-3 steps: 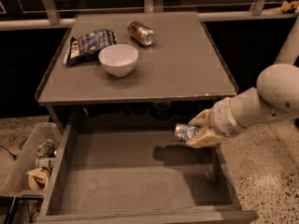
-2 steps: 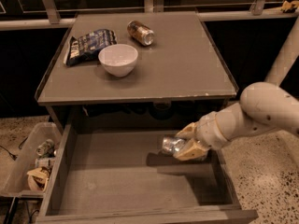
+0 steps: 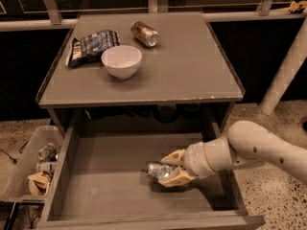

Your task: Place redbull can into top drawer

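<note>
1. Silvery-blue and crinkly, the redbull can lies sideways between the beige fingers of the gripper, which are clamped narrowly around it.
2. The gripper sits low inside the open top drawer, a little right of the middle of its grey floor. The pale arm enters over the drawer's right wall.
3. The can's shadow falls close beneath it, so it is at or just above the floor. I cannot tell whether it touches.
4. I'd say the carrying is done, since the can is within the drawer's walls. What is left is to set it down if it is not down yet, let go, and lift the gripper out.
5. Up on the tabletop, a white bowl, a dark snack bag and a gold-brown can sit well apart from the drawer work.
</note>
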Robot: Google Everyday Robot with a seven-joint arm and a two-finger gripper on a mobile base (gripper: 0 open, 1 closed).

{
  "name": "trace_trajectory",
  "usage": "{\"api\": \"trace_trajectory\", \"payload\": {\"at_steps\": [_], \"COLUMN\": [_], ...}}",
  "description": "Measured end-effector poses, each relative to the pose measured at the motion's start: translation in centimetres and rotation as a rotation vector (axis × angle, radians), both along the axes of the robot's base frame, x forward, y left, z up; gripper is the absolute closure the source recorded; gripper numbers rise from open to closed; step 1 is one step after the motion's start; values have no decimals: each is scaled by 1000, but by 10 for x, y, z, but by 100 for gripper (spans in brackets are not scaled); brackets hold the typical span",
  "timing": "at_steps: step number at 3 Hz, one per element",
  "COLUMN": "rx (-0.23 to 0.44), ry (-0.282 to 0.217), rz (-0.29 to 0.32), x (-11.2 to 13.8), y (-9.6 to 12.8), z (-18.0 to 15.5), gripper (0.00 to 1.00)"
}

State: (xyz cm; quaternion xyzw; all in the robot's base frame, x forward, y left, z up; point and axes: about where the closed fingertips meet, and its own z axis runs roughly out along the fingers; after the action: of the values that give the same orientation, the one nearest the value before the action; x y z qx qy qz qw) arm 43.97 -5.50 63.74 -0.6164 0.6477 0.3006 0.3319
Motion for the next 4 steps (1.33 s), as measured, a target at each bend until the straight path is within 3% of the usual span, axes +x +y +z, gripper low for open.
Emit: {"api": "trace_trajectory", "payload": {"at_steps": [4], "rx": [4], "ry": [0], "rz": [4], "x": [0], "y": [2], "z": [-2], "gripper": [13]}}
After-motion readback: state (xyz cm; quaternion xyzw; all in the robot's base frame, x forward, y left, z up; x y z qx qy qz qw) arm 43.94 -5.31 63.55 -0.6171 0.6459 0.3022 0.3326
